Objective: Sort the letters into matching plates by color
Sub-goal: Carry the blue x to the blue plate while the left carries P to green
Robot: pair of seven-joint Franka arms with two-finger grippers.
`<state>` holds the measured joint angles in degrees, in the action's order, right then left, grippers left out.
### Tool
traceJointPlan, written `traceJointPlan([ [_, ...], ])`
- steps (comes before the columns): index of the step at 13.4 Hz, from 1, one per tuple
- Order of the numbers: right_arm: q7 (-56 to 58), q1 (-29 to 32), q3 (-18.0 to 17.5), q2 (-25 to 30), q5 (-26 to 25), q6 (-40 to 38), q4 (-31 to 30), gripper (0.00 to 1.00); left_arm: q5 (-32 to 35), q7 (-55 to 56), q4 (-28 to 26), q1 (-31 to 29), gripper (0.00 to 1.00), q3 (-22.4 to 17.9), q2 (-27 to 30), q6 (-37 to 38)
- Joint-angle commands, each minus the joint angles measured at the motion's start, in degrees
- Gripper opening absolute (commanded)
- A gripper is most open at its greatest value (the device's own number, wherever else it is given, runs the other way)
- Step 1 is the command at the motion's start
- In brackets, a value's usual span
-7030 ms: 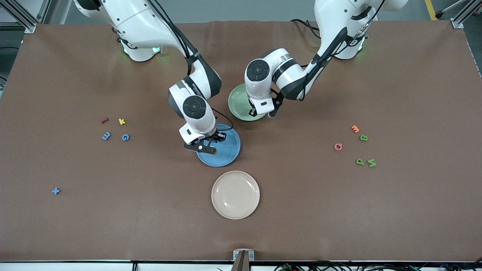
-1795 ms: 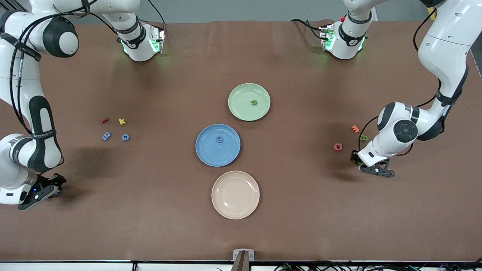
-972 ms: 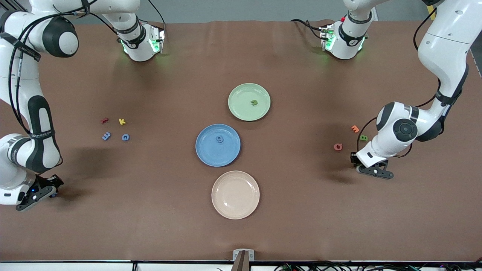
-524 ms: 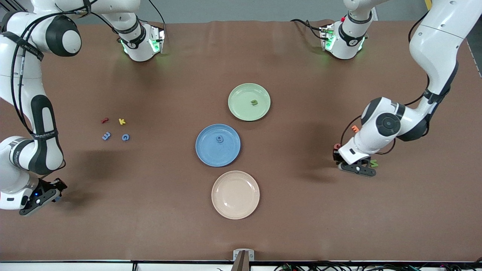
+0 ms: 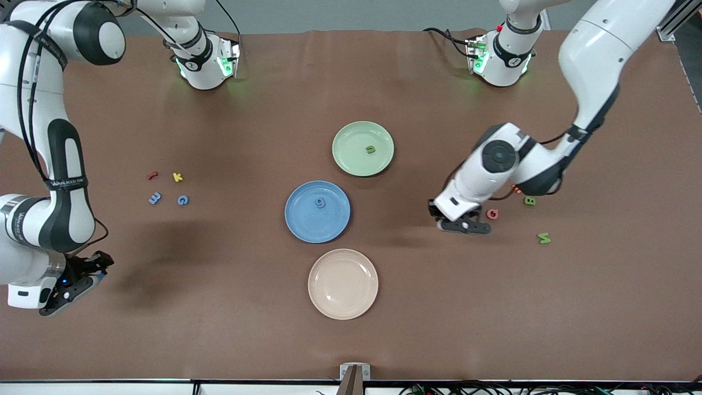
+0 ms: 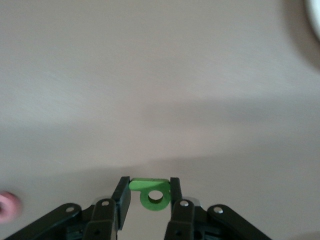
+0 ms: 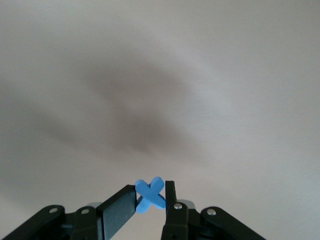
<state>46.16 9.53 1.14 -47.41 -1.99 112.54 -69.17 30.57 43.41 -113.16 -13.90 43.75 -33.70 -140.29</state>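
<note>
Left gripper (image 6: 150, 199) over bare desk (image 5: 417, 307) toward the left arm's end from the blue plate (image 5: 317, 212), jaws clamped on green P (image 6: 152, 194), right gripper (image 7: 150, 199) low near the desk's edge, pinching blue plus (image 7: 150, 193).

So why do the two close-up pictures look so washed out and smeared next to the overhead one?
Front view: sharp, evenly lit, soft shadows under both arms on the brown table. Left wrist view: the surface looks pale and smeared, yet the left gripper and its green letter are crisp. Right wrist view: a broad blurred shadow, the right gripper and its blue plus sharp.
</note>
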Motion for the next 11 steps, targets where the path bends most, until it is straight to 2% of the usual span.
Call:
traceJointPlan([
  [1,-9.73,-4.24,0.18,4.42,-0.20,-6.43,-2.11,0.17,-0.77,10.08,-0.48,6.06,0.02,-0.07,0.92,1.07],
  [5,-32.03,-14.78,0.09,7.85,-0.20,-12.41,-4.39,0.17,-0.33,24.75,-0.74,14.76,0.03,0.28,1.00,1.07],
  [8,-47.25,-21.29,-0.35,8.30,0.67,-15.24,-4.31,0.17,-0.07,32.59,-1.18,20.83,0.05,0.28,0.65,1.07],
  [9,-52.08,-23.49,-0.52,8.30,1.37,-15.16,-4.31,0.17,0.02,34.97,-1.53,22.50,0.06,0.28,0.56,1.07],
  [11,-61.58,-27.79,-0.52,8.04,5.93,-14.37,-4.31,0.17,0.19,39.28,-2.06,25.23,0.10,0.28,0.30,1.07],
])
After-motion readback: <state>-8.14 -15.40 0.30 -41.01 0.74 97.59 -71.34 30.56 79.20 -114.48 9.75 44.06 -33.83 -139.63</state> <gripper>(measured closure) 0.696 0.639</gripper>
